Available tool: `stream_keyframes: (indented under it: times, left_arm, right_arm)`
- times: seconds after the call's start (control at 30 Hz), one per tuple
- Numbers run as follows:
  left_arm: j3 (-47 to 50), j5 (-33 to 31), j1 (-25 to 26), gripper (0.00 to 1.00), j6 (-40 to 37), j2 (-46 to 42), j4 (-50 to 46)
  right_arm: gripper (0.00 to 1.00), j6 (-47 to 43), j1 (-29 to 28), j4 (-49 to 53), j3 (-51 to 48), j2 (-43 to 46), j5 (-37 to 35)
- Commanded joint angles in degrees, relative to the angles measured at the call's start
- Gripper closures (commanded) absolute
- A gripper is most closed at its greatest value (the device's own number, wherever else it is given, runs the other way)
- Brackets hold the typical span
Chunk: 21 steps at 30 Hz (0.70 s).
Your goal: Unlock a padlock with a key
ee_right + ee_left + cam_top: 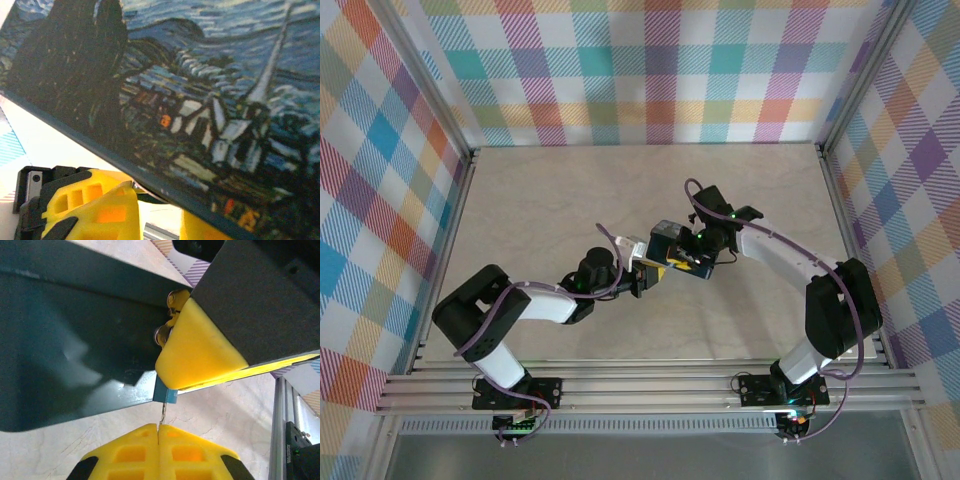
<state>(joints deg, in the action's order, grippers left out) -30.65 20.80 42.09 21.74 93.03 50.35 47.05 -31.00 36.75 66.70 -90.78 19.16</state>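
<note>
So the key is pinched by left hand, padlock on the tin clamped by right hand; straight push into padlock at 12 o'clock likely needed.

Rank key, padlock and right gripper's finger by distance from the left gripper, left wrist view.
1. key, pinched in the left gripper and its shut jaws, bottom centre.
2. padlock, just above the key.
3. right gripper's finger, above the padlock, clamping it.

Top external: looking straight down on the tin from far above. Left wrist: facing the tin's plain dark side, very near. Right wrist: facing its painted face, close. All 3 views are sharing the tin.
</note>
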Motion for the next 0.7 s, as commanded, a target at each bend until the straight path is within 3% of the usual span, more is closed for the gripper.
stream_keyframes:
  times: [0.0, 0.3, 0.67]
  left_arm:
    - [-1.8, -0.5, -0.8, 1.0, -3.4, -3.3, 5.2]
    - [1.0, -1.9, 0.6, 1.0, -0.7, -1.8, 9.0]
    - [6.7, -2.8, 0.6, 1.0, 3.0, -3.5, 10.0]
  right_arm:
    - [1.0, -1.0, -1.5, 5.0, 0.8, -1.5, 2.9]
    - [1.0, 2.8, -1.3, 0.3, 1.7, -3.0, 6.0]
    - [1.0, 6.0, -0.2, -2.8, 1.1, -2.1, 3.3]
